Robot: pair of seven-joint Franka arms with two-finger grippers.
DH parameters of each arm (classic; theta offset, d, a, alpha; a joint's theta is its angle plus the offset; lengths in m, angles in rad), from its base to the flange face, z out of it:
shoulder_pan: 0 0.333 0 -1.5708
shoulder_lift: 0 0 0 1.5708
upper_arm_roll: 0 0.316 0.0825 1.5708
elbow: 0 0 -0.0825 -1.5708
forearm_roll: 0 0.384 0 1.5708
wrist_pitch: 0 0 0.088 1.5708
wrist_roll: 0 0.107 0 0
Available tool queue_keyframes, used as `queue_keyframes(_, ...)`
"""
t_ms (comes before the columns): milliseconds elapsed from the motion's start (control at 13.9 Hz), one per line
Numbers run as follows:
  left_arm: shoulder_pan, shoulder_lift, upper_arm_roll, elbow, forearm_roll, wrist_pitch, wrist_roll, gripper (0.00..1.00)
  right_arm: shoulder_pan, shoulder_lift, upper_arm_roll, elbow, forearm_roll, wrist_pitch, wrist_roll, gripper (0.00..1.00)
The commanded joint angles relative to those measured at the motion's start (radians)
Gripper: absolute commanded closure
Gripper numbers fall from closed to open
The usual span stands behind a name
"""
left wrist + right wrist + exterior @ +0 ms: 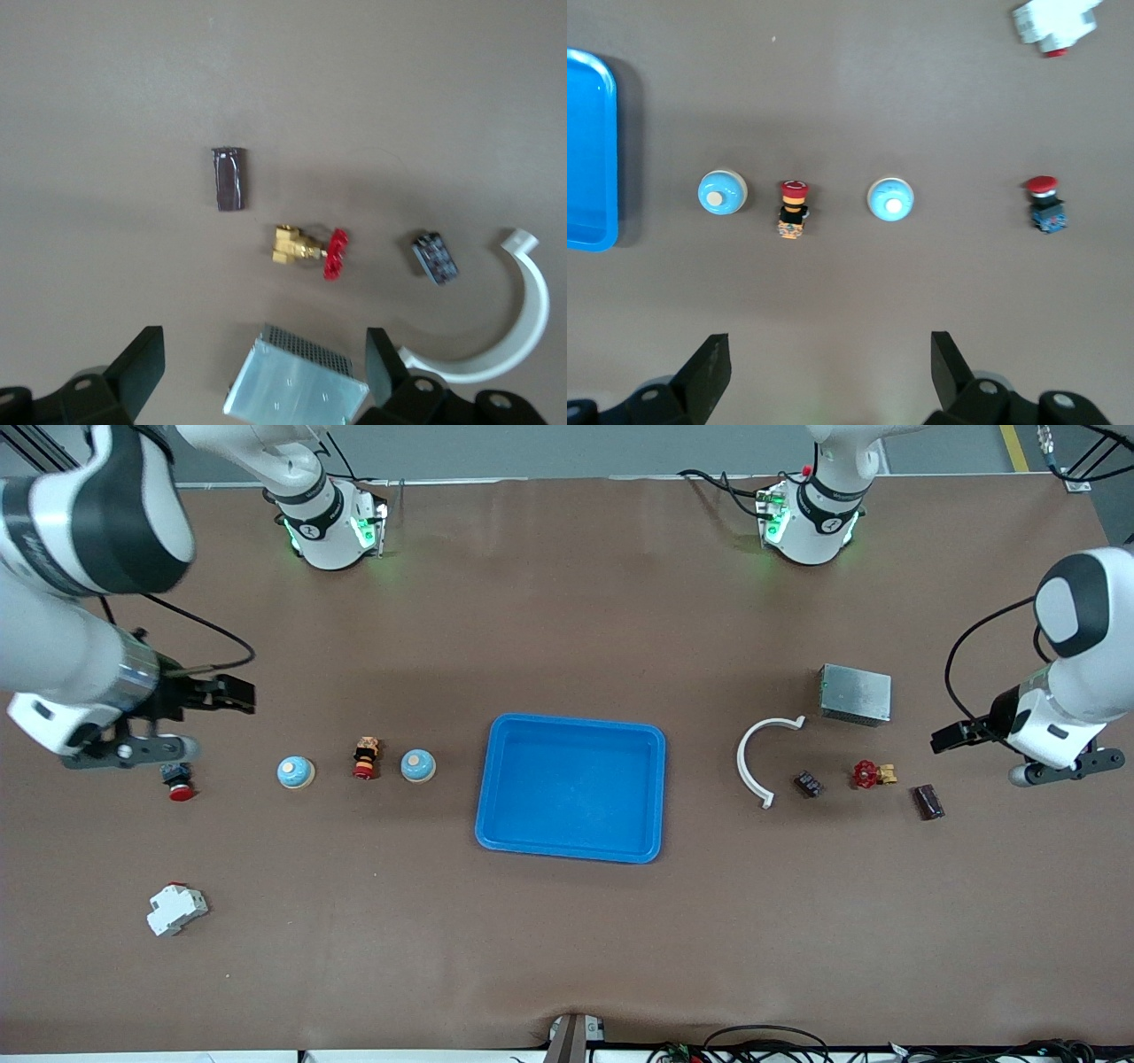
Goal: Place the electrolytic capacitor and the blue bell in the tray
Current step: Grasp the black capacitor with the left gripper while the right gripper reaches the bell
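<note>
Start of task: tray [503, 797] empty mid-table. Both grippers [232, 693] [950, 737] aloft, fingers spread, holding nothing. Capacitor [928, 802] near left arm's end; blue bells [417, 765] [295, 771] toward right arm's end. Next, probably: descend, grasp.

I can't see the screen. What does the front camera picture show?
A blue tray sits empty mid-table; two blue bells and small parts lie toward the right arm's end, a dark capacitor toward the left arm's. Both grippers, left and right, hang open.

grey metal box [855, 694], white clip [760, 757], brass valve [873, 774]
</note>
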Motion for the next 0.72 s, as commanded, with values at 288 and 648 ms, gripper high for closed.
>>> queue_keyframes(288,0.039,0.185,-0.006,-0.001,0.111,0.252,0.014,0.00,0.054,0.063,-0.007,-0.021,0.037,0.077,0.178,0.00)
queue_keyframes(648,0.076,0.275,-0.006,-0.017,0.130,0.389,0.012,0.01,0.114,0.049,-0.005,-0.195,0.051,0.263,0.258,0.00)
